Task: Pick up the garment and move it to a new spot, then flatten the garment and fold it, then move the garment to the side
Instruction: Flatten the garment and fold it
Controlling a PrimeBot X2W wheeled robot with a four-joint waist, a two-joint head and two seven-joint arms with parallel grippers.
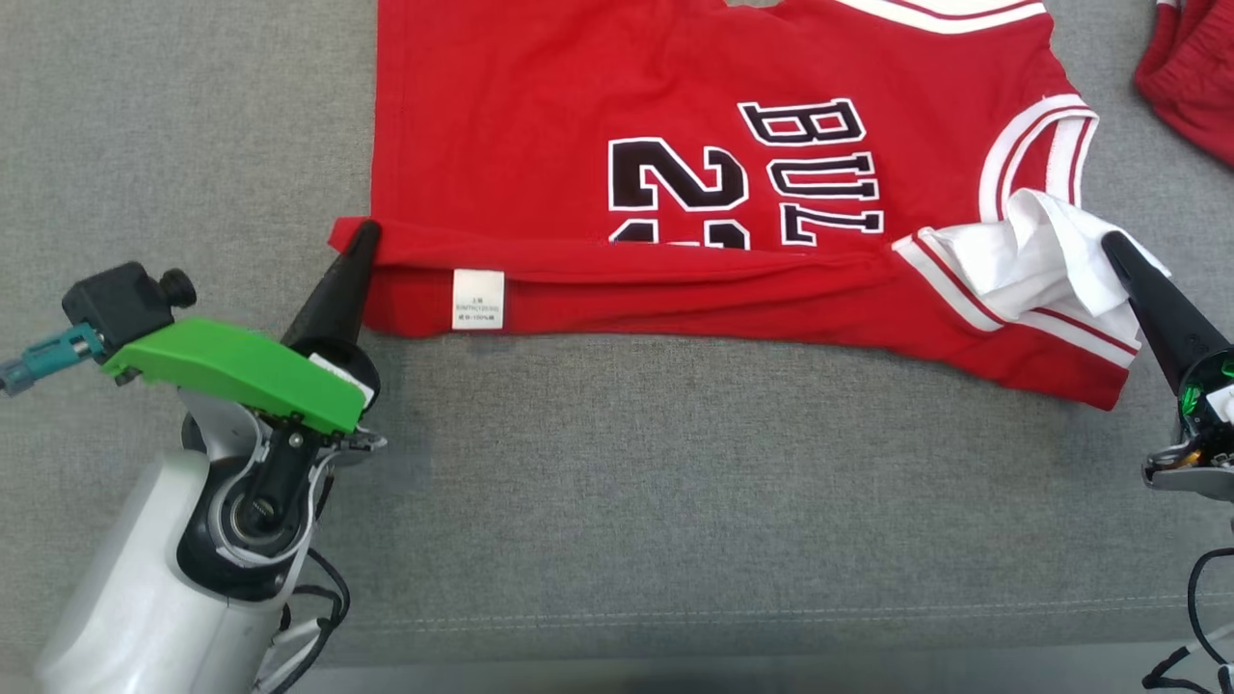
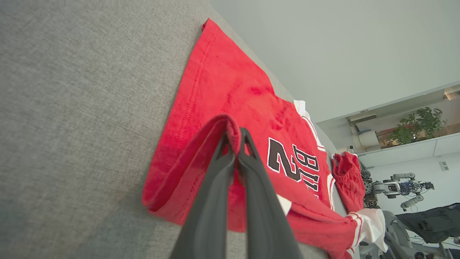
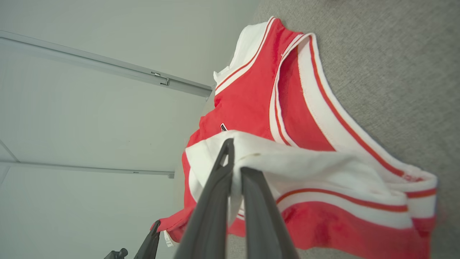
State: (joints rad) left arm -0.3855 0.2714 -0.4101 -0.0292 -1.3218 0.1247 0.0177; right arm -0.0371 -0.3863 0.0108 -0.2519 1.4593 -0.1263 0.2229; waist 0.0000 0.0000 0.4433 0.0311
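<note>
Red jersey lying on grey table | step: folding, near edge doubling over | left gripper pinching hem corner, right gripper pinching white shoulder | next: needing both corners laid level, then releasing

A grey woven cloth surface spreads wide under soft, even light. A stitched seam runs parallel to its near edge, and a darker strip lies right along that edge. Beyond the far edge rises a plain, pale grey-green wall. Beside that wall in the left wrist view, a white ledge carries a leafy green plant in a brighter space. In the right wrist view, thin metal rails cross the pale wall.
</note>
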